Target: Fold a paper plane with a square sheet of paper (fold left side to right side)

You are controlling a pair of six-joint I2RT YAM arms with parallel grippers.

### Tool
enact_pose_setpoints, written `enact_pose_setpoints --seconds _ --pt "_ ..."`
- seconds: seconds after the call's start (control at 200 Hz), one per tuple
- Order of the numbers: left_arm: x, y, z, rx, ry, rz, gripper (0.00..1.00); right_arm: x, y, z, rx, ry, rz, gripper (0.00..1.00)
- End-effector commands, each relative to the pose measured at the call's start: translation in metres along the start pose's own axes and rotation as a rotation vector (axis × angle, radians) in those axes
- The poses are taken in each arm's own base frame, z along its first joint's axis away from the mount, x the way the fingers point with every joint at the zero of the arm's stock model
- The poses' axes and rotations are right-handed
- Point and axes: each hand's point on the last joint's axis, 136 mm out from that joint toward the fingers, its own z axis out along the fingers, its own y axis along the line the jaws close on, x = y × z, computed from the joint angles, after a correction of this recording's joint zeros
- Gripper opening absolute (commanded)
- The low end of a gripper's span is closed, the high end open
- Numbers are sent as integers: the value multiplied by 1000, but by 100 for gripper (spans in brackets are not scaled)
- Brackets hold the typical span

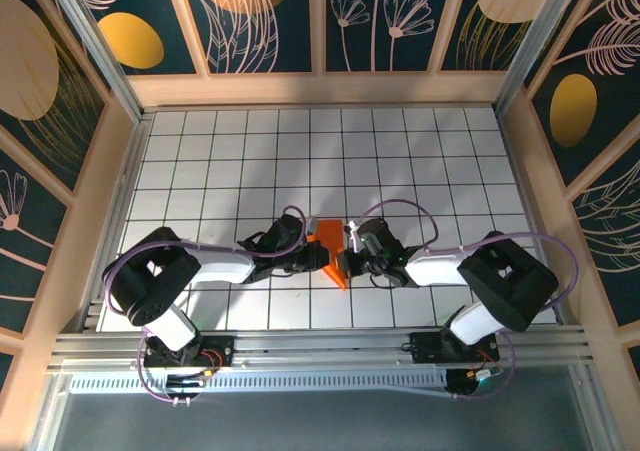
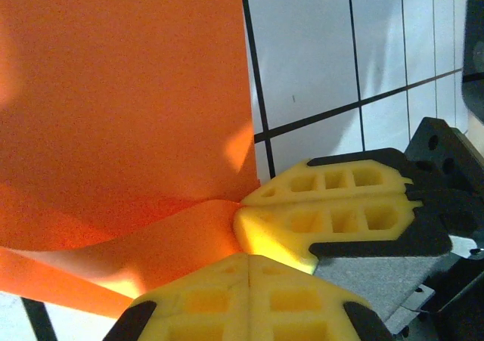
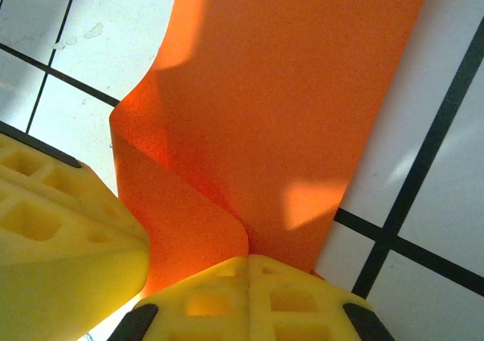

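Both arms are meeting mid-tabletop [image 1: 250,151]. The left gripper [image 1: 312,258] and right gripper [image 1: 349,261] are clenching the square sheet of paper [image 1: 328,237] from opposite sides, fingertips nearly touching. It is curling up between them, its long axis running away from the bases.

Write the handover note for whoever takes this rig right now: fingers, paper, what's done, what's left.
Left gripper: fingers shut on the square sheet of paper.
Right gripper: fingers shut on the same sheet, pinching right beside the left gripper.
Paper: mid-table between the two arms, curled up and bent over itself at the pinch.
Done: both arms have a grip on the sheet and a bend is started.
Left: no flat crease is visible and there is no finished plane shape yet. The left-to-right fold needs pressing down, then the remaining folds.
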Motion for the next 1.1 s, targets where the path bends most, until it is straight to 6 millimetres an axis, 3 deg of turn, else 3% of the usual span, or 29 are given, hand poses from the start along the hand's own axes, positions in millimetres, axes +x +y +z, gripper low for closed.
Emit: enact_pose_setpoints --seconds 0.0,0.791,1.091 --pt "1 6 4 -29 3 2 1 36 -27 4 99 132 18 0" --pt "5 33 9 -118 -11 -13 1 37 -29 4 105 137 19 0" --pt "9 51 9 -186 -11 -35 0 16 -19 -1 96 86 12 0"
